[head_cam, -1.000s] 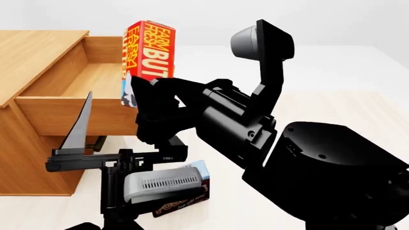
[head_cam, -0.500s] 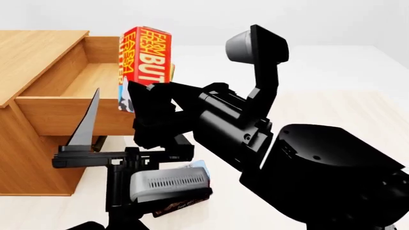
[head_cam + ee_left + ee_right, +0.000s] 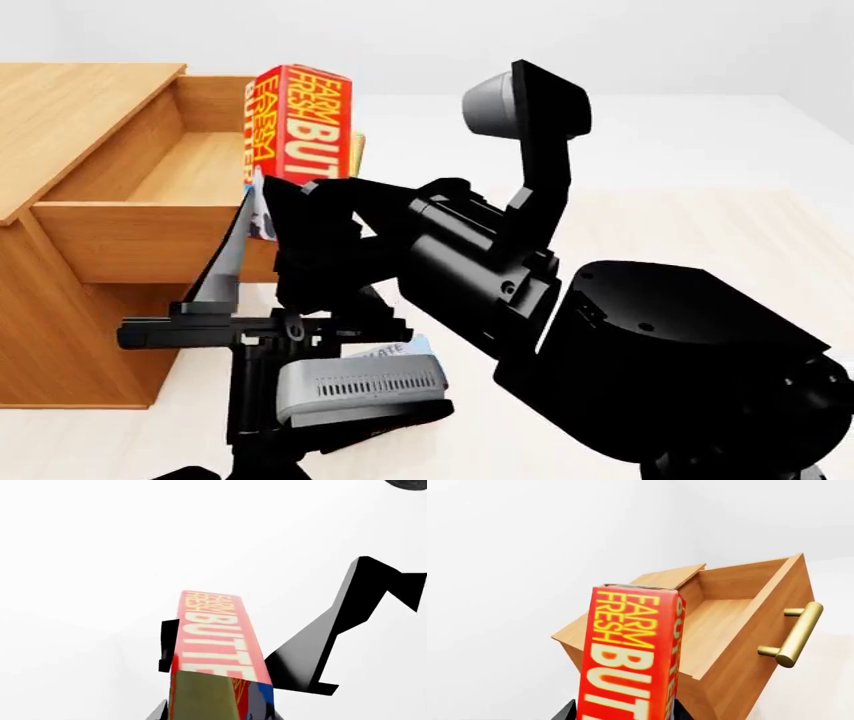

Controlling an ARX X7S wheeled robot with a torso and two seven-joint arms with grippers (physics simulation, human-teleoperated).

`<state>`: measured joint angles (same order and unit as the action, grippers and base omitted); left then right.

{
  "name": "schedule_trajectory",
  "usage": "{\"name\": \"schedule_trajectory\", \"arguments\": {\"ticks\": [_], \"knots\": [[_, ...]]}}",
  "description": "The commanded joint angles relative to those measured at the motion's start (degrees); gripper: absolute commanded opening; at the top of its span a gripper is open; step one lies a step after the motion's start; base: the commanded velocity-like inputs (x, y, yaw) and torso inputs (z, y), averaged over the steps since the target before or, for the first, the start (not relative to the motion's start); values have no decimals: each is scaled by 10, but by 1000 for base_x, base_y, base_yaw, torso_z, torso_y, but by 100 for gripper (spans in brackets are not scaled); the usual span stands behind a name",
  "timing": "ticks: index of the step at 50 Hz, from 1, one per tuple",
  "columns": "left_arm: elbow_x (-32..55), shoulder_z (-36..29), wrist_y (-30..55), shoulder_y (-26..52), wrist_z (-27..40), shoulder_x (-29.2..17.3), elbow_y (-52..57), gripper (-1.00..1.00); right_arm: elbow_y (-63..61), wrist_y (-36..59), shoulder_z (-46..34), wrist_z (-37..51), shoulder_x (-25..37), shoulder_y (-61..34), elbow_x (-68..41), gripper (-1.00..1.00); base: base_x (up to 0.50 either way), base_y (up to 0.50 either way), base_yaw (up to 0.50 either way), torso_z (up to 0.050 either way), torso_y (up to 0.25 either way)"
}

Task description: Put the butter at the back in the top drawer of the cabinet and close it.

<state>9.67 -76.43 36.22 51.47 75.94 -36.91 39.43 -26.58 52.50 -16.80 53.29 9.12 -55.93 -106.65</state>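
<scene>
The butter, a red carton with yellow and cream lettering, is upright in the air at the right rim of the open top drawer of the cabinet. My right gripper is shut on its lower part; in the right wrist view the carton rises between the jaws of that gripper, with the drawer behind. My left gripper points up from below. One left finger reaches the carton's left edge.
The drawer's brass handle sticks out from its front. A pudding box lies on the floor under my left wrist, mostly hidden. My right arm fills the middle of the head view. The drawer holds nothing that I can see.
The left gripper has moved right toward the carton and its visible finger has slid inward to the carton's edge. The right gripper has carried the butter slightly left toward the drawer.
</scene>
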Motion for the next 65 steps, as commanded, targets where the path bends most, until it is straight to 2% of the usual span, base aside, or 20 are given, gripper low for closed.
{"name": "schedule_trajectory", "arguments": {"ticks": [1, 23, 24, 44, 58, 65], "knots": [[3, 4, 2, -2, -7, 5, 0, -100, -8, -10, 6, -4, 2, -8, -3, -100, 0, 0, 0, 0, 0], [5, 16, 12, -5, -12, 0, 11, -100, -19, -26, -2, 17, 12, -20, -22, -100, 0, 0, 0, 0, 1], [5, 18, 12, -5, -13, -1, 10, -100, -21, -28, -1, 20, 13, -22, -25, 100, 0, 0, 0, 0, 0], [26, 56, 26, 12, -27, -15, 1, -100, -74, -56, 29, 85, 67, -36, -79, 100, 0, 0, 0, 1, 1], [72, 129, 76, 71, -56, -45, 13, -100, -149, -80, 78, 126, 130, -28, -134, 100, 0, 0, 0, 0, 1], [74, 136, 104, 104, -80, -57, 9, -100, -177, -89, 107, 133, 163, -10, -153, 100, 0, 0, 0, 1, 1]]}}
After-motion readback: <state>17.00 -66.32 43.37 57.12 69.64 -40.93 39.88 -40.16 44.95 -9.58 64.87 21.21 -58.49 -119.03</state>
